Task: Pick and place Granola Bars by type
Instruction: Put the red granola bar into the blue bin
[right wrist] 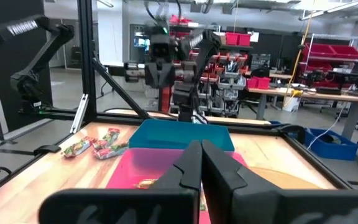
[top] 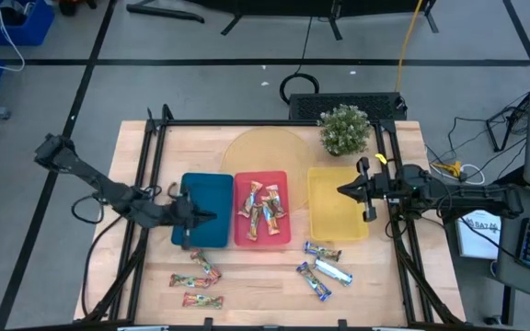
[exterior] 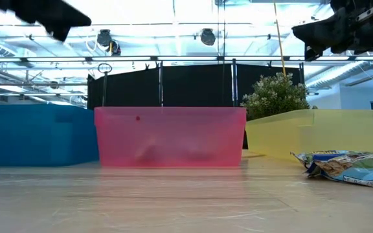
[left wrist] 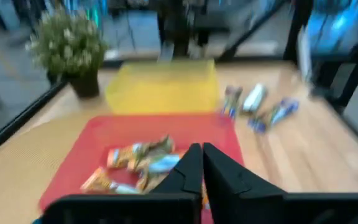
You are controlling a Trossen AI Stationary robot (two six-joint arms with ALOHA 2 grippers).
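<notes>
Orange-gold bars [top: 262, 208] between both closed-looking grippers, approx.

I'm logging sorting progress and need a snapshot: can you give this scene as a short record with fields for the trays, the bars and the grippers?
blue tray: no bars seen in it
red tray: holds several orange-gold bars
yellow tray: no bars seen in it
red-green bars: loose on the table, in front of the blue tray
blue-silver bars: loose on the table, in front of the yellow tray
left gripper: shut, over the blue tray
right gripper: shut, over the yellow tray

Orange-gold bars [top: 261, 208] in red tray; red-green bars [top: 197, 279], blue-silver bars [top: 323, 269] on table.
</notes>
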